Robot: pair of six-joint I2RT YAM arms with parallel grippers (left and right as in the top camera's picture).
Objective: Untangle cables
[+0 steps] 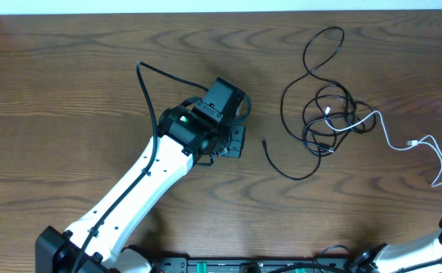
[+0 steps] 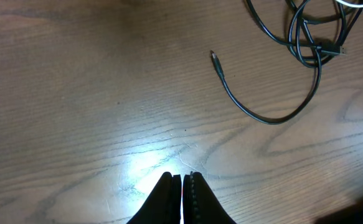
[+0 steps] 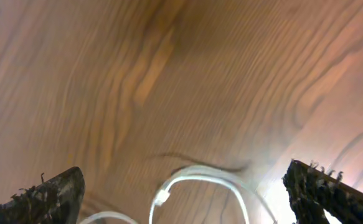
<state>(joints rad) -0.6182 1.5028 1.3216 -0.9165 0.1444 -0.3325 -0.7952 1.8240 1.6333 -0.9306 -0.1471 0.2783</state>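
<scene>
Step in hand looks like pulling the white cable out of the black tangle at the worktop's right side. The right fingers are spread wide over a white loop with nothing gripped, and the left fingers are pressed together, empty, left of a loose black end. Next move, I'd say: close the right fingers on the white cable and draw it away from the knot (slowly, it threads through the black loops), and the left fingers must open before pinning the tangle.
</scene>
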